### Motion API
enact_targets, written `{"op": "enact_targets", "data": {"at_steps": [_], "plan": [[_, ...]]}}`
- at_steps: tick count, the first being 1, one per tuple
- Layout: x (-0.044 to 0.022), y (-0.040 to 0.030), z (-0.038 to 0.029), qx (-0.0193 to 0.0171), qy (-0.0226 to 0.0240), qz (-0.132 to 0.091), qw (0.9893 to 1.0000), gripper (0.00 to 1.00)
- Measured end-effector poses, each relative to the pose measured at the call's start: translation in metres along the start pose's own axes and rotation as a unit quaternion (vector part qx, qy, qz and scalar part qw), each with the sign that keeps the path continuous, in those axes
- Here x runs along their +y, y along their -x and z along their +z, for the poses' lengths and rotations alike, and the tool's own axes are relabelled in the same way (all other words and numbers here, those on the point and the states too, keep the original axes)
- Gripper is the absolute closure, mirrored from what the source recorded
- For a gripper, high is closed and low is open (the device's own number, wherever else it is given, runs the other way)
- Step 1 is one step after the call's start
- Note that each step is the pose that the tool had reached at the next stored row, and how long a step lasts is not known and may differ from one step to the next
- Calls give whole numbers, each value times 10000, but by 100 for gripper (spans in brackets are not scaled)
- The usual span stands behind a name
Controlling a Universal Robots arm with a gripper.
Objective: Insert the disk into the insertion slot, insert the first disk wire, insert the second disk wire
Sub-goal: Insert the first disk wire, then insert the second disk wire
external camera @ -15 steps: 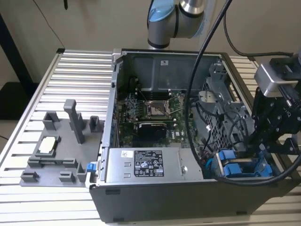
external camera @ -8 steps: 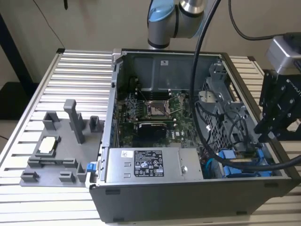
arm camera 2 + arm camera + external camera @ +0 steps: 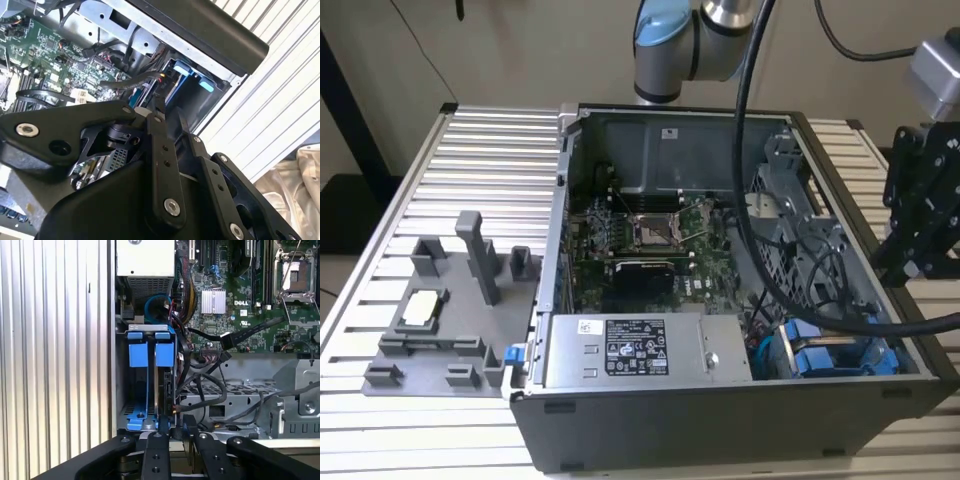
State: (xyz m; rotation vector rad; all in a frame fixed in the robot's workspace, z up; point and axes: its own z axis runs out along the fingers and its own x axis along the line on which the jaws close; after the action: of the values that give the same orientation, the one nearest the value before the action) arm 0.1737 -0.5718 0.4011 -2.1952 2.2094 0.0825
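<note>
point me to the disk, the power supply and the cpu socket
the disk [image 3: 163,385], first wrist view, its dark edge below the blue tab
power supply [image 3: 637,347], exterior view, the label on its top
cpu socket [image 3: 655,232], exterior view, the socket's centre

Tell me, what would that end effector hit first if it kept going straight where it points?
Probably the disk, on edge in the blue-tabbed bay just ahead of the end effector. Depth is unclear; a black wire beside it might come first.
</note>
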Motion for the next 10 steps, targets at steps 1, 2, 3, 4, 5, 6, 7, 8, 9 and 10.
{"op": "enact_targets", "data": {"at_steps": [1, 2, 3, 4, 5, 6, 7, 8, 9, 10], "plan": [[0, 0, 0, 1, 0, 0, 10000, 74], [0, 4, 0, 1, 0, 0, 10000, 74], [1, 17, 0, 2, 0, 1, 10000, 74], [1, 39, 1, 2, 0, 2, 10000, 74], [1, 64, 3, 1, 0, 2, 10000, 74], [1, 96, 5, 1, 0, 2, 10000, 74], [1, 128, 7, 1, 0, 2, 10000, 74], [1, 163, 9, 1, 0, 2, 10000, 74], [2, 199, 11, 1, 0, 2, 10000, 74], [2, 233, 13, 1, 0, 2, 10000, 74]]}}
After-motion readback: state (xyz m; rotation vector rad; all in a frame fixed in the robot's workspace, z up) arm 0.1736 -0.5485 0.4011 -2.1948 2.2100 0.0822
